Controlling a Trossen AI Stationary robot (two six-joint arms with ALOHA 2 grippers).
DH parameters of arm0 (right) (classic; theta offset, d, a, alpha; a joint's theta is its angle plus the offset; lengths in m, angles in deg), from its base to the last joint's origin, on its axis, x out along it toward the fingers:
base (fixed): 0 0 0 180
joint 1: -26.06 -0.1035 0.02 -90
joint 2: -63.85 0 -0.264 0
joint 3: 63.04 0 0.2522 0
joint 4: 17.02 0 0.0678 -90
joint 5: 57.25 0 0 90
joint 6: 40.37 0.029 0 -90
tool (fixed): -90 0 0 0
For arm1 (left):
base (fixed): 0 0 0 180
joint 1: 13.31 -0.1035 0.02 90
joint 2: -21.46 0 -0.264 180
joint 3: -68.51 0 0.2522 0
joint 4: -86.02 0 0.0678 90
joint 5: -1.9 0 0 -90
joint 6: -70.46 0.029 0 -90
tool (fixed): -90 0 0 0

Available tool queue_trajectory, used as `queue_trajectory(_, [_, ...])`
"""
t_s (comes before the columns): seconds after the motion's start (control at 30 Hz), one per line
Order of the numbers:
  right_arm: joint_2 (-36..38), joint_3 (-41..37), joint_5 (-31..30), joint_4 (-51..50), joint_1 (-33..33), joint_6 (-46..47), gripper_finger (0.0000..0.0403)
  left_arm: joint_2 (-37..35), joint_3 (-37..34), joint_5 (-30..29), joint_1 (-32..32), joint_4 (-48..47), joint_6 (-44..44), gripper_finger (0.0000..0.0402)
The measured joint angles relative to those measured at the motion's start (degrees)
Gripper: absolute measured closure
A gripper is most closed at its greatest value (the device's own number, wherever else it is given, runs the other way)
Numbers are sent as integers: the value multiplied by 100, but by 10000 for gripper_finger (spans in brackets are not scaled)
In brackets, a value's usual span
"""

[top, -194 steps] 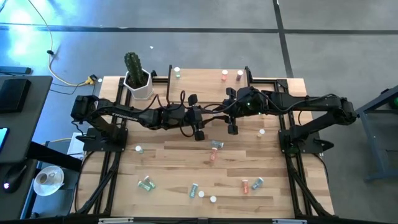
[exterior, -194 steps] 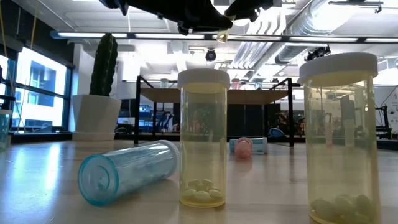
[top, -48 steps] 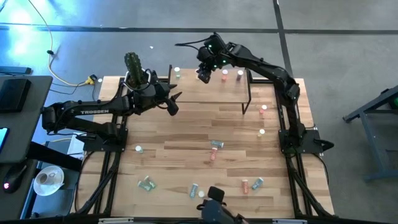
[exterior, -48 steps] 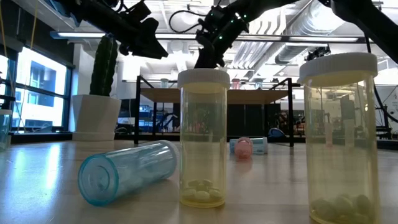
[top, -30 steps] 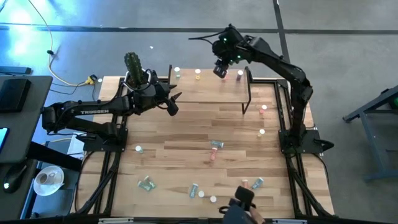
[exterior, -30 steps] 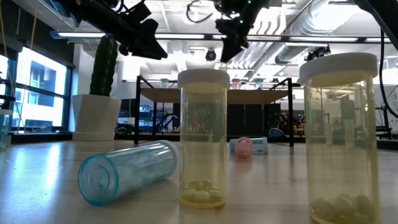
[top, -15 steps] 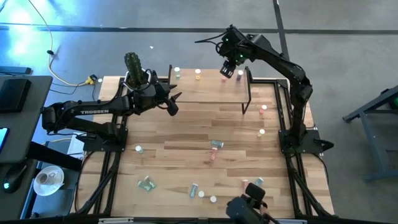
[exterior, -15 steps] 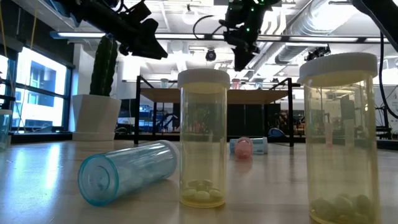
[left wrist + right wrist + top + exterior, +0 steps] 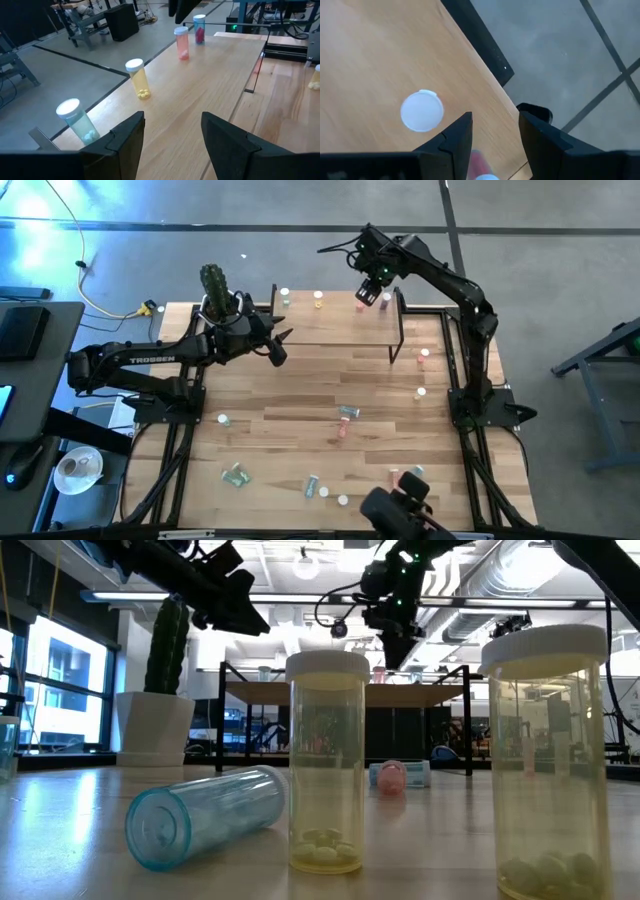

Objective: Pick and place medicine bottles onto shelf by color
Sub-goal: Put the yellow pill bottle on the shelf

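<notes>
The medicine bottles (image 9: 347,412) look like thin, clear plastic vials with white caps and only a few pills inside, so they should be very light, smooth-walled, prone to roll when lying down and easy to tip when upright; the safest hold is probably across the middle of the body, squeezed gently. Most lie scattered over the lower half of the counter (image 9: 300,395) in the high view, some on their sides. On the shelf (image 9: 340,320) at the upper centre, four already stand along the far edge: a pale blue bottle (image 9: 76,119), a yellow bottle (image 9: 137,78), a pink bottle (image 9: 182,43) and another with red contents (image 9: 199,28). The right gripper (image 9: 367,293) hovers over the pink end of the shelf, jaws parted and empty. The left gripper (image 9: 277,345) waits near the shelf's left end beside the cactus pot (image 9: 222,310), jaws also apart, holding nothing.
</notes>
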Motion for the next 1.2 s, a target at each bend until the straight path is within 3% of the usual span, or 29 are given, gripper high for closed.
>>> queue_trajectory(1.2, [-170,0,442,-217,-21,0,251,0,0,114,0,24,0,216])
